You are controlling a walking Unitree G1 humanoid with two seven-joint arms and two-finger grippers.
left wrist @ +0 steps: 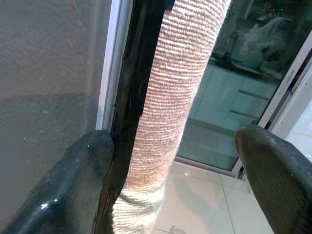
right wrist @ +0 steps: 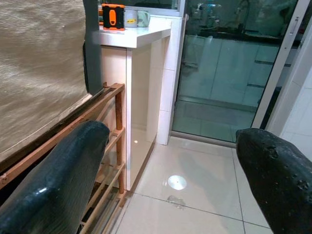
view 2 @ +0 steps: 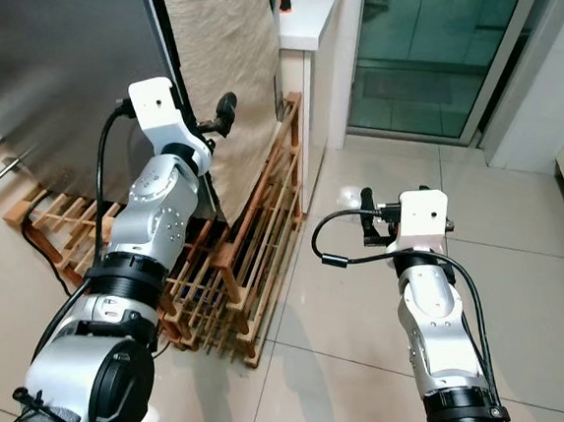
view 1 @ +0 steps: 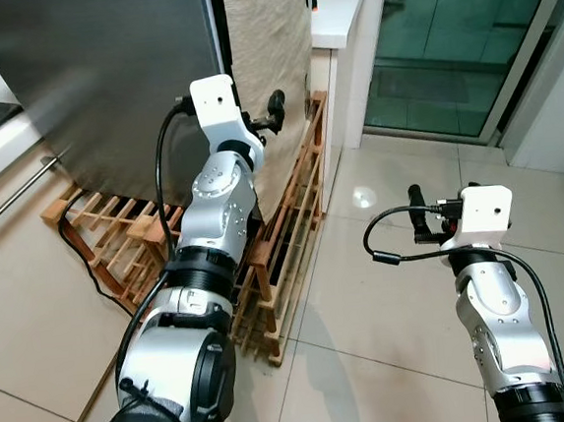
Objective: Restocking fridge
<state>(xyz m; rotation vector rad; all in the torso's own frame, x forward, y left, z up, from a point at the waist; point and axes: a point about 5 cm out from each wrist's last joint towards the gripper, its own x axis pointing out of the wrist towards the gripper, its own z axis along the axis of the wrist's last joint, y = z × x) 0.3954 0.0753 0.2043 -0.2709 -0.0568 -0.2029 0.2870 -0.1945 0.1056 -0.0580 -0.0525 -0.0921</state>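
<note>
**At the fridge door edge, fingers spread, nothing held**

Nearest to me, my right gripper (view 1: 420, 217) hangs over the glossy beige tiled floor (view 1: 390, 320), well apart from the fridge; in the right wrist view its two black fingers (right wrist: 58, 180) stand wide apart with nothing between them.

Further out, my left gripper (view 1: 275, 113) is raised at the right-hand edge of the tall grey stainless-steel fridge (view 1: 112, 78). Its fingers are spread too. In the left wrist view one finger (left wrist: 73, 180) touches the black seal strip (left wrist: 134, 97) along the door edge, and the other sits out on the far side. Between them hangs the beige woven cloth (left wrist: 168, 112) draped down the fridge's side. I grip neither the cloth nor the door.

The fridge stands on a low brown wooden slatted rack (view 1: 277, 261), which runs out beyond its base on the floor, and a black cable (view 1: 79, 258) trails across the slats.

Beyond the fridge a white counter (right wrist: 136, 36) carries a small orange and black device (right wrist: 113, 15). Farthest off is a dark glass sliding door (view 1: 455, 38).
</note>
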